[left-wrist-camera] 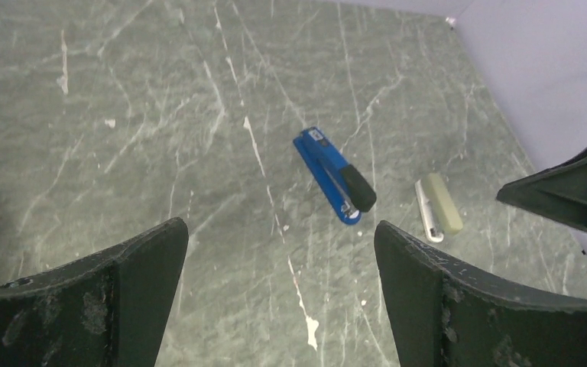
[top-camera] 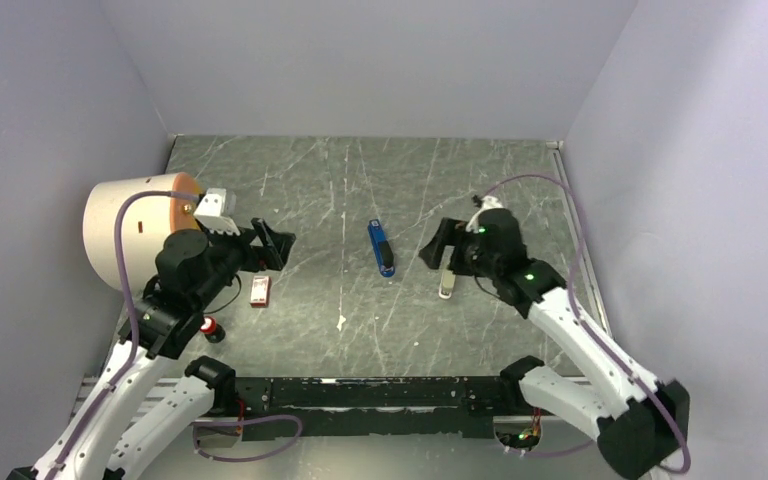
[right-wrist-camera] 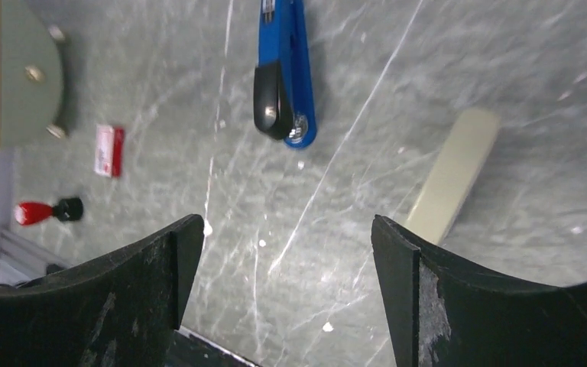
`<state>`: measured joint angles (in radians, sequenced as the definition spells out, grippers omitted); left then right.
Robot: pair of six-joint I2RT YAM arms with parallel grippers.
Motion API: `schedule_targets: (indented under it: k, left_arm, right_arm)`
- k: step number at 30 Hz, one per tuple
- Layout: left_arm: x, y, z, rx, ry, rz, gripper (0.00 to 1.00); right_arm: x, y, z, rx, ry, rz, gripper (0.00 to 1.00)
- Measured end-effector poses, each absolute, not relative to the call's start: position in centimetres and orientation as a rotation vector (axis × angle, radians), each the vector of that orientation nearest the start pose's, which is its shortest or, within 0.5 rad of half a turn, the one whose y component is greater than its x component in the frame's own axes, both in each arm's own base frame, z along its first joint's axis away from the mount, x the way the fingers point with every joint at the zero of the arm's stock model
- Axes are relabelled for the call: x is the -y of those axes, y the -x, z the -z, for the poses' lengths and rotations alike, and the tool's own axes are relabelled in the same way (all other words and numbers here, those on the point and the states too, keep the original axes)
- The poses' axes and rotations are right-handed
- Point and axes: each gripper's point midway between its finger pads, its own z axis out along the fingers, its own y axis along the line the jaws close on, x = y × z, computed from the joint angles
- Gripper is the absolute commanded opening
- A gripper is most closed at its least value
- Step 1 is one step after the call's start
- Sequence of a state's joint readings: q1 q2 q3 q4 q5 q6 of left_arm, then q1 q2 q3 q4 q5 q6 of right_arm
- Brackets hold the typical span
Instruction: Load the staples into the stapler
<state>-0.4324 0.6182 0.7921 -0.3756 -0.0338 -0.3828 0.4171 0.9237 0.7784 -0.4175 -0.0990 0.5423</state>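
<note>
The blue stapler (top-camera: 381, 247) with its black tip lies closed in the middle of the table; it also shows in the left wrist view (left-wrist-camera: 335, 175) and the right wrist view (right-wrist-camera: 283, 73). The small red staple box (top-camera: 260, 290) lies left of it, also in the right wrist view (right-wrist-camera: 109, 150); no loose grey staples show. My left gripper (top-camera: 278, 246) is open and empty, above the table left of the stapler, its fingertips (left-wrist-camera: 153, 260) wide apart. My right gripper (top-camera: 438, 246) is open and empty, right of the stapler, above the beige bar.
A pale beige bar (top-camera: 447, 282) lies right of the stapler, also in the wrist views (left-wrist-camera: 439, 208) (right-wrist-camera: 452, 175). A red-capped little cylinder (top-camera: 210, 328) stands near the left arm (right-wrist-camera: 47, 210). A large beige and orange cylinder (top-camera: 130, 222) sits at the far left.
</note>
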Motion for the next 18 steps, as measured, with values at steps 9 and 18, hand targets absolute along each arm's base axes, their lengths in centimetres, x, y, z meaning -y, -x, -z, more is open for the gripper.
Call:
schedule_targets:
  k: [9,18]
  left_arm:
    - [12.1,-23.9,-25.1,-1.856,0.004,0.555,0.97]
    - [12.2,-24.1,-23.7,-1.901,0.096,0.580,0.97]
  right_arm:
    - [-23.4,-23.9,-10.5,-2.455,0.167,-0.456,0.80]
    - [-29.9,-26.4,-8.9,-2.436,0.369,-0.243,0.79]
